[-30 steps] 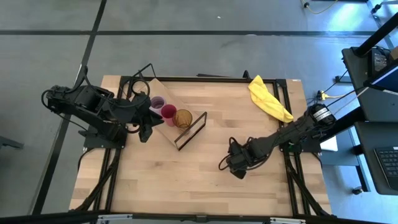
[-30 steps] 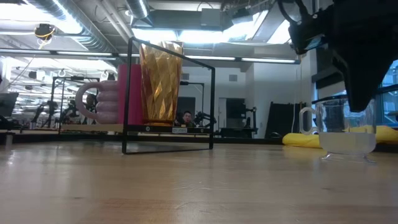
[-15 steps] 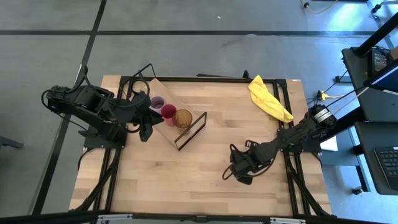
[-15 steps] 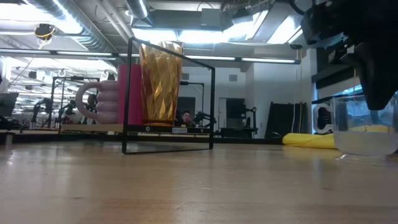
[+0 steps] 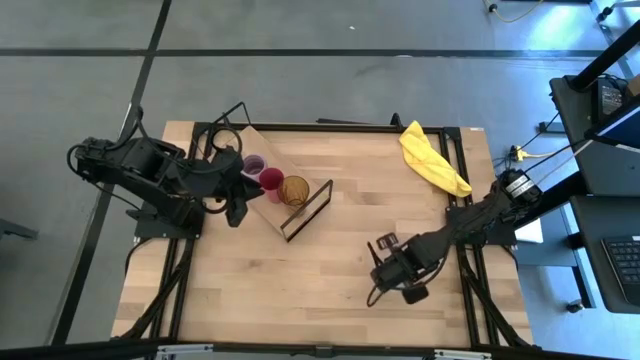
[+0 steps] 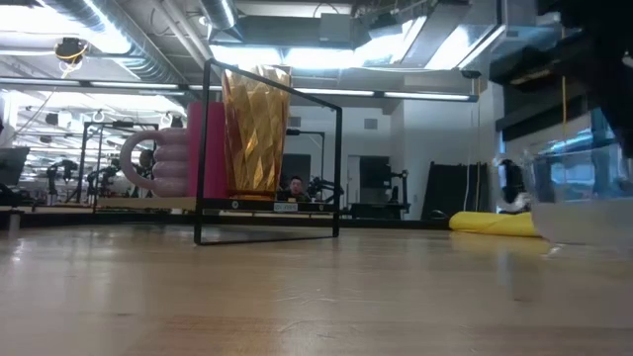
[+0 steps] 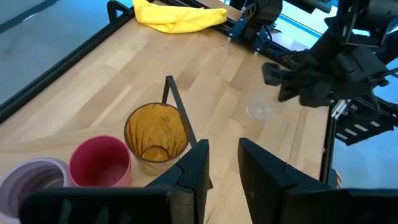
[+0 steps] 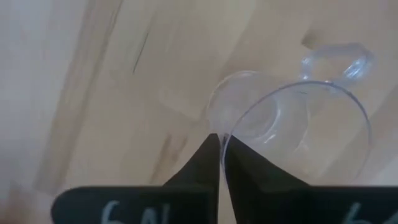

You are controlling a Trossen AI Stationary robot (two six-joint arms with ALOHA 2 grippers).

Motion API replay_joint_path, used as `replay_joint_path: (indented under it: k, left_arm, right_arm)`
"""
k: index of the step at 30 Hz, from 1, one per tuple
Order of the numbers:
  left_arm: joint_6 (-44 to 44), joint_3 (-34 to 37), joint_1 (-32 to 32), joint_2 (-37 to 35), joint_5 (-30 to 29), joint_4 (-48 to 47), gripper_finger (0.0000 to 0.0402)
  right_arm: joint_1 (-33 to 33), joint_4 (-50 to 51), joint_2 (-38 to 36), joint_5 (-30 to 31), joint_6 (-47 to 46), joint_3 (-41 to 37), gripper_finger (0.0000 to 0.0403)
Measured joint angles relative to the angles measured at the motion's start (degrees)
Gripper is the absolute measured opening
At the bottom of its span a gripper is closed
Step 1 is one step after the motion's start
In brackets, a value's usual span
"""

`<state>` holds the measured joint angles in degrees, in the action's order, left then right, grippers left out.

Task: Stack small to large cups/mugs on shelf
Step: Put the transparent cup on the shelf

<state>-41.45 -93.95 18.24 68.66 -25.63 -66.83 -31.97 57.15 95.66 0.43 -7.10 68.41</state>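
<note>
The shelf, a light board with a black wire frame at one end, carries the purple mug, the red cup and the amber tumbler in a row. My left gripper hovers part open at their left and near side, holding nothing. The small clear glass with a handle is at the near right of the table, under my right gripper, which is shut on it. The low view shows the glass large at its right edge. My right gripper pinches the clear glass's rim at the side away from the handle. One finger is inside the glass and one outside. The fingers come from above, pointing down. The glass stays upright below them, its base at or just above the table.
A yellow cloth lies crumpled at the far right corner. The wire frame stands upright between the cups and the open middle of the wooden table.
My right gripper has gone toward the table's near edge and a little to the right, rolling about its wrist. The clear glass has gone along with it, upright, and now shows larger and farther right in the low view.
</note>
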Motion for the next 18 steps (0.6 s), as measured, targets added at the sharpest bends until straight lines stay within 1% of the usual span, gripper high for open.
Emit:
replay_joint_path:
  k: [6,11,14,18]
  left_arm:
    - [-0.03,0.0,0.0,0.03,-0.75,0.0,0.008]
    - [-0.09,0.0,0.0,0.03,-1.3,0.0,0.008]
    - [-0.15,0.0,0.0,0.03,-2.15,0.0,0.008]
    - [-0.15,0.0,0.0,0.03,-2.84,0.0,0.008]
  right_arm:
    - [-1.73,4.28,-0.02,0.01,15.69,0.52,0.0028]
    - [-3.07,4.43,-0.02,0.23,25.13,0.52,0.0029]
    - [-3.97,2.34,-0.02,2.98,29.44,0.52,0.0029]
    - [-5.02,-2.6,-0.02,7.26,37.68,0.52,0.0029]
